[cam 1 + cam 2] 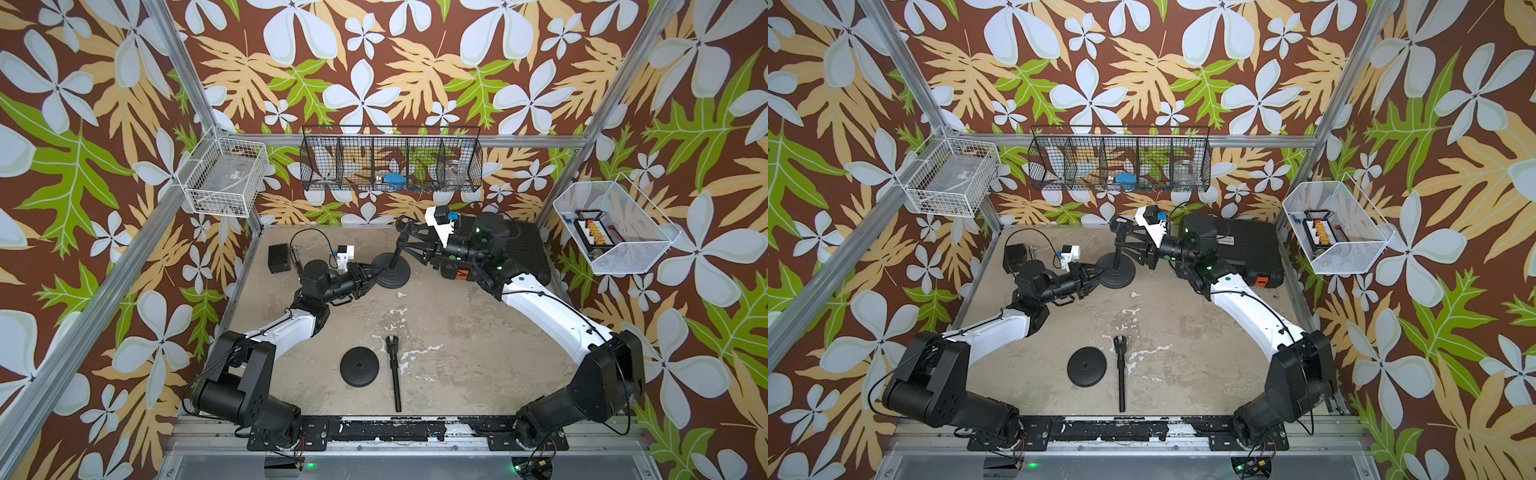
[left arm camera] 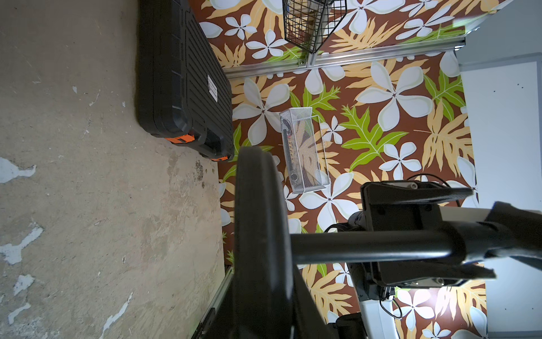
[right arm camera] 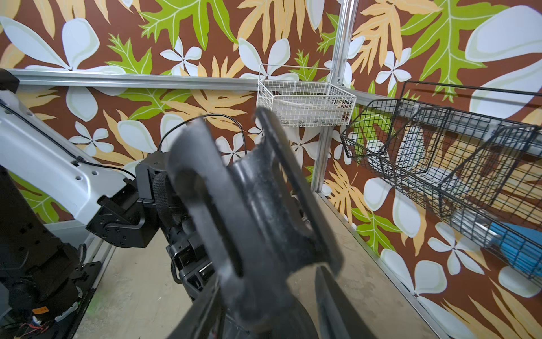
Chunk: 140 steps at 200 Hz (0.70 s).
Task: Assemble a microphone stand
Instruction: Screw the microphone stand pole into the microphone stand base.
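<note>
Showing, in the upper middle of both top views, the base (image 1: 397, 279) held up above the bench (image 1: 457, 324), its pole (image 1: 395, 255) running up and slightly right to the clip (image 1: 404, 226). Pinching the base rim from the frame's left with the left gripper (image 1: 376, 275), closed on it. Straddling the pole just under the clip from the frame's right with the right gripper (image 1: 406, 237), jaws standing apart, not yet clamped. Judging the right arm nearer the clip end.

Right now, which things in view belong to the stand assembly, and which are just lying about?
Job: upright pole, round base under it, left end effector, right end effector, spare base, loose pole.
Lying about: black case, small black box, black wire basket, white wire basket, white mesh basket.
</note>
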### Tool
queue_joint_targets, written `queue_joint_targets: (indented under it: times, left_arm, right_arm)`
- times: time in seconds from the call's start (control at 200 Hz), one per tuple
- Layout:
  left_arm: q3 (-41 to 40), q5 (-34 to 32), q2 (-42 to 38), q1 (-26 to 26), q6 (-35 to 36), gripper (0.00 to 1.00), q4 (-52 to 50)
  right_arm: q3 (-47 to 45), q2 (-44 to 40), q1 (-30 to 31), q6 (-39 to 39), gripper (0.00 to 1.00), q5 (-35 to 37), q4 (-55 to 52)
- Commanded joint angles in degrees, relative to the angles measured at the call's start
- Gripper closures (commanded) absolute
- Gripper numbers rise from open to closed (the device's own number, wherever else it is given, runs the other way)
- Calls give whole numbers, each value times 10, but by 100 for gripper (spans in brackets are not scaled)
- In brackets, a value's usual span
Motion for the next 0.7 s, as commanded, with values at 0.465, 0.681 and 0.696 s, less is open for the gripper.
queue_joint_targets:
  times: [0.465, 0.681, 0.696]
  left_arm:
    - [6, 5, 2, 10, 3, 100, 70]
    - [-5, -6, -2, 34, -5, 100, 84]
    - [-4, -6, -2, 34, -5, 100, 84]
  right_arm:
    - [-73, -28, 51, 27, 100, 156, 74]
    - [-121, -72, 169, 50, 100, 606, 82]
    - [-122, -72, 178, 54, 100, 638, 81]
